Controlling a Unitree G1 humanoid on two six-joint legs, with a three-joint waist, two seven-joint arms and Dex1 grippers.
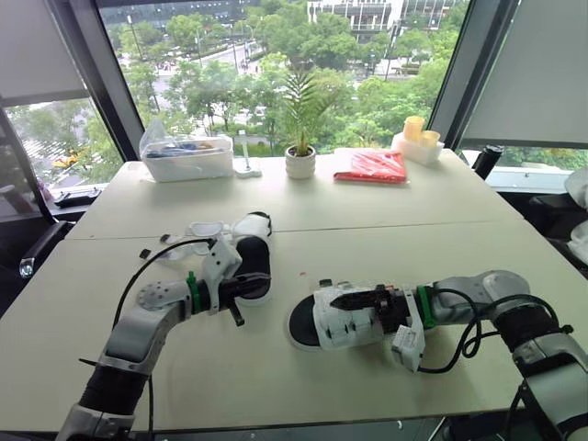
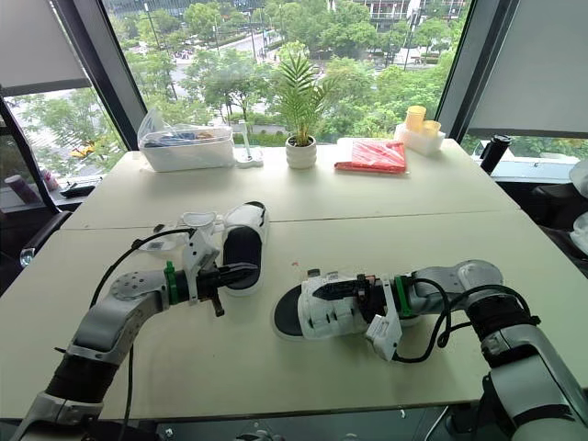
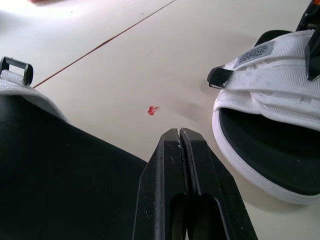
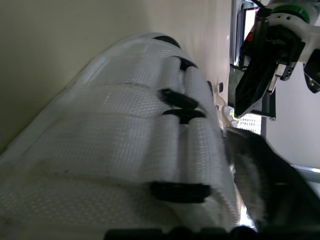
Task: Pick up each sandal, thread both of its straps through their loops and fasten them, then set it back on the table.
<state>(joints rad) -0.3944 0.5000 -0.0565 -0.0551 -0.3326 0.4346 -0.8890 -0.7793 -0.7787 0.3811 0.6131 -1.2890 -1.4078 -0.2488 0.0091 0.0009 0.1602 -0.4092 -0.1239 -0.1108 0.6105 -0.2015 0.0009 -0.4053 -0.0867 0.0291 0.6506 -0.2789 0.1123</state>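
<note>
Toward the front edge of the desk (image 1: 386, 225), about midway along it, the near sandal (image 1: 317, 323) lies flat, its toe end pointing to the robot's left. Its white straps (image 4: 150, 150) arch over the black footbed and carry black loops. The right claw (image 1: 349, 300) reaches in from the right and rests on top of those straps; it is about half open, but I cannot tell whether it is closing.

Left of that, and a little farther back, the left claw (image 3: 179, 140) is clenched with nothing in it, its two fingers pressed flat together. It hangs over the near end of the far sandal (image 1: 253, 241), whose black footbed lies bare, with a black loop (image 3: 15, 70) at its edge. This sandal lies left of centre, by the seam that runs across the desk, apart from the near one. A small red speck (image 3: 153, 110) marks the bare surface between the two sandals. Just left of the far sandal lie its unfastened white straps (image 1: 204, 229).

Along the back edge, left to right, stand a plastic box (image 1: 188, 158), a potted plant (image 1: 300, 158), a red packet (image 1: 372, 167) and a white tray (image 1: 418, 147) with yellow cups.
</note>
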